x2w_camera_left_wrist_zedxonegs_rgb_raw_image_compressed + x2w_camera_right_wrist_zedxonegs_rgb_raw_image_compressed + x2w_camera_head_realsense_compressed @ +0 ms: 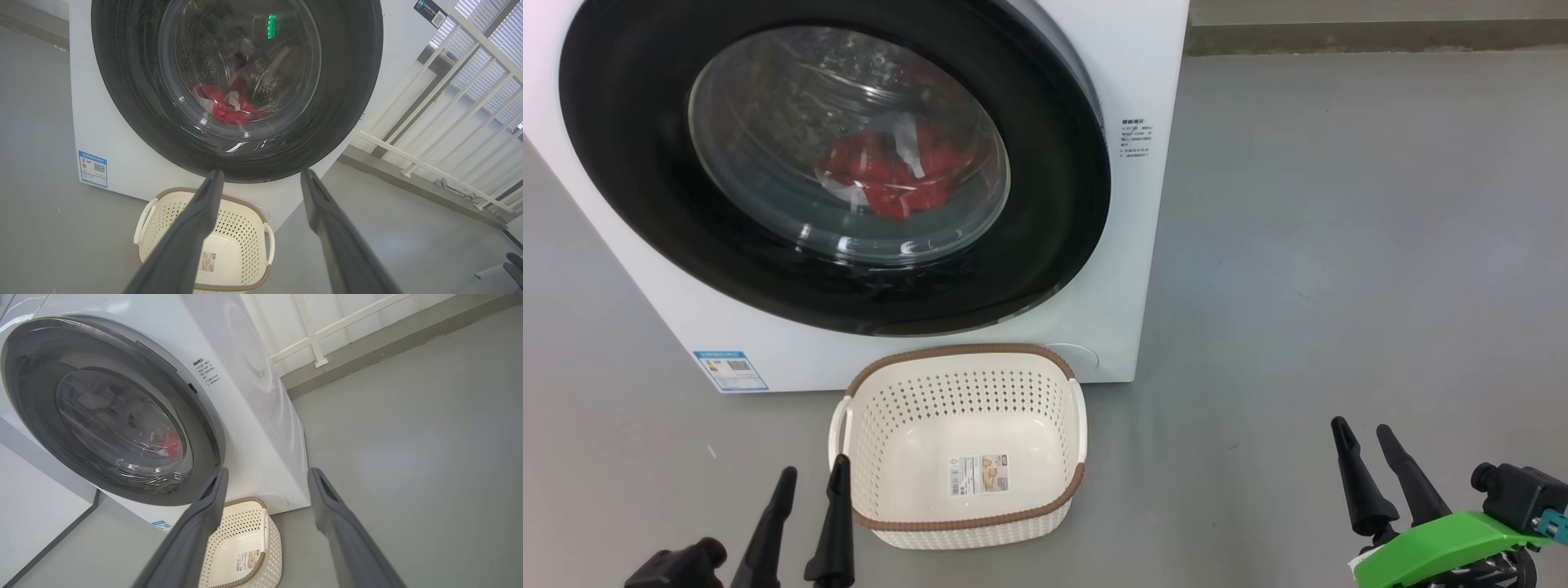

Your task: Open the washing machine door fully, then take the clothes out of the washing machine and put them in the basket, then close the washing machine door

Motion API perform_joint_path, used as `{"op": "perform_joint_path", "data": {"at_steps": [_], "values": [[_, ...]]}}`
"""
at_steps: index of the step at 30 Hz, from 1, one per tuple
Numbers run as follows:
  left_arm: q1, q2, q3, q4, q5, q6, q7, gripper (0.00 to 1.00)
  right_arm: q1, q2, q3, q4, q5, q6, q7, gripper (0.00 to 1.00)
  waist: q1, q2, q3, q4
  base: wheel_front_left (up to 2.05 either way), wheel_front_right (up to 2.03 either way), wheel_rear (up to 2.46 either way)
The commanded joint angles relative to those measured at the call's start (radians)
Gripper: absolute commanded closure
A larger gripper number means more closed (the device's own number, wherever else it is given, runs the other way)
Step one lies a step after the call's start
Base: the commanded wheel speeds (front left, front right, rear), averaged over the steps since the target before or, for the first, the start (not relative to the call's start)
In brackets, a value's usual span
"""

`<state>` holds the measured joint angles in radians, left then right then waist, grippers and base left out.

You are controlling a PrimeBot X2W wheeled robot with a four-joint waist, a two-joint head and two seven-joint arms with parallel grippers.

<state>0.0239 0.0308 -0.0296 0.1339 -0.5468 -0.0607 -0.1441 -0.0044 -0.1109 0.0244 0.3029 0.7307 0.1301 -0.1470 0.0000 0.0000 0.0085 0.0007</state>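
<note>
Head view: washing machine door (629,163) shut, clothes (890,175) behind the glass

At the lower left the left hand (814,469) points up with its two dark fingers spread wide and nothing between them. Its inner fingertip sits just beside the near left corner of the basket (964,353). Above it, a blue label sticker (729,370) marks the base of the washing machine (1135,245), which stands on the grey floor (1339,245). The door's glossy black rim lies flush against the white front. The red clothes lie low in the drum, seen through the clear bowl window. The basket stands upright on the floor just in front of the machine, below the door's lower edge, with a label sticker (980,475) on its bottom. At the lower right the right hand (1361,429) is well apart from basket and machine, its fingers likewise spread wide, gripping nothing. Left wrist view shows a white railing (425,167) to the right of the machine.
</note>
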Motion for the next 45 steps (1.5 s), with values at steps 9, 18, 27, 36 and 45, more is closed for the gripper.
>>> {"op": "perform_joint_path", "data": {"at_steps": [9,18,27,36,45], "values": [[0.002,0.016,0.019,-0.047,0.132,0.015,-0.04,0.0,-0.003,-0.024,0.024,-0.032,-0.102,0.001,-0.038,0.0,0.0,0.0,0.0,-0.003,0.0,0.0,0.0],[0.009,0.017,0.013,-0.054,0.237,0.022,-0.067,0.0,0.01,-0.027,0.02,-0.037,-0.188,0.001,-0.064,0.0,0.0,0.0,0.002,-0.005,0.0,0.0,0.0],[0.015,0.018,0.011,-0.06,0.34,0.025,-0.093,0.0,0.027,-0.026,0.013,-0.041,-0.272,0.001,-0.091,0.0,0.0,0.0,0.003,-0.004,0.0,0.0,0.0],[0.026,0.019,0.02,-0.057,0.395,0.022,-0.118,0.0,0.041,-0.026,0.014,-0.04,-0.339,0.001,-0.115,0.0,0.0,0.0,0.002,-0.001,0.0,0.0,0.0],[0.027,0.019,0.031,-0.036,0.36,0.016,-0.118,0.0,0.047,-0.009,-0.026,-0.029,-0.345,0.001,-0.115,0.0,0.0,0.0,0.0,-0.003,0.0,0.0,0.0]]}}
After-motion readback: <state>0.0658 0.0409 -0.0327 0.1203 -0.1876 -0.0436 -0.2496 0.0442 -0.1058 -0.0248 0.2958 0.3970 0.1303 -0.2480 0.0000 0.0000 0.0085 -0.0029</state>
